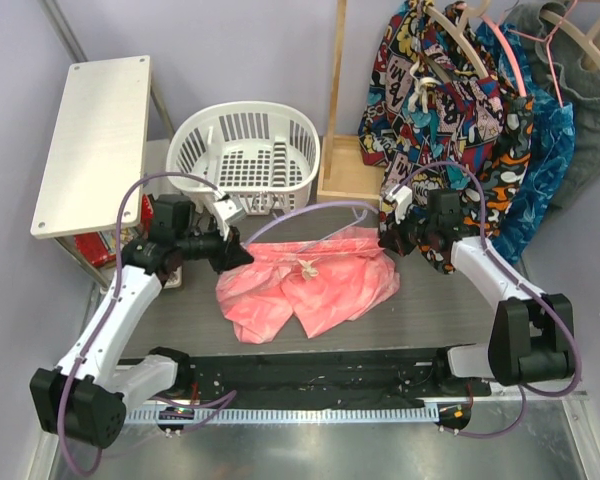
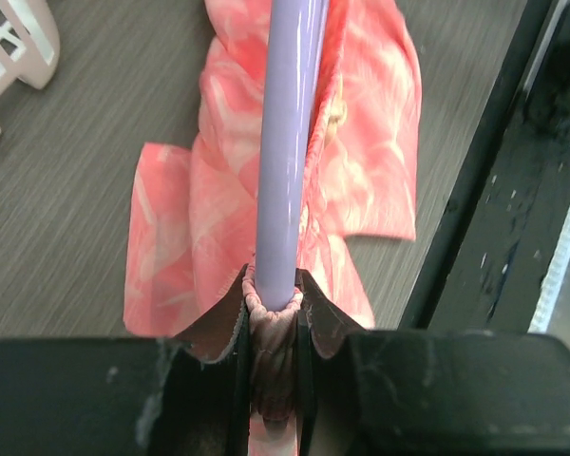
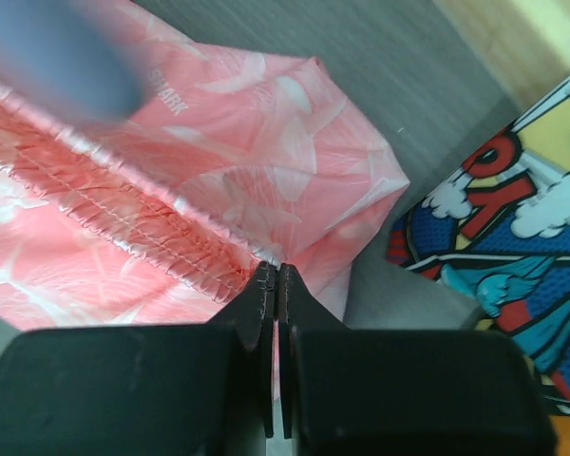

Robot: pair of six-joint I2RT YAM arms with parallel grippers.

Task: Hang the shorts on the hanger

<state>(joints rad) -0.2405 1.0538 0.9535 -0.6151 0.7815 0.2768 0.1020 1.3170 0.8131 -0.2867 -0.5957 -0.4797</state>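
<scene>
Top external showed you the coral shorts (image 1: 310,285) spread mid-desk, nearer the front edge, with the lavender hanger (image 1: 312,207) arching over their waistband. Your left gripper (image 1: 242,253) was clenched on the waistband's left end beside the hanger bar; your right gripper (image 1: 385,242) pinched the right end.

I count one pair of pink shorts (image 1: 310,285), one purple hanger (image 2: 290,142), one white basket (image 1: 242,128) and one white board (image 1: 95,140).
</scene>
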